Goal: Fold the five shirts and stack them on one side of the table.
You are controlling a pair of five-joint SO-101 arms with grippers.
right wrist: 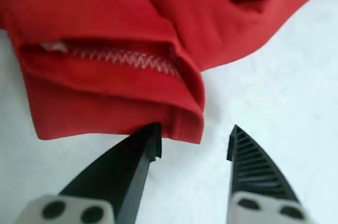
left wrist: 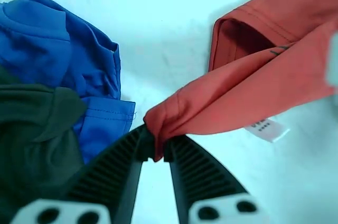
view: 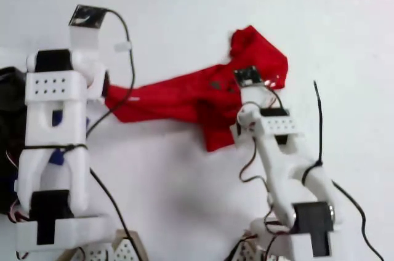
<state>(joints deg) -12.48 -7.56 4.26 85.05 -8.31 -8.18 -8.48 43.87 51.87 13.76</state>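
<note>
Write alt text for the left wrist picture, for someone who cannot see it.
A black gripper pinches a bunched corner of a red shirt on a white table. Nearby lie a crumpled blue shirt and a dark shirt that overlaps it. A small white label pokes out from the red shirt.

Robotics lab bench: white table (view: pixel 184 199), left arm (view: pixel 55 119), right arm (view: pixel 280 162), exposed cables (view: pixel 133 70).
</note>
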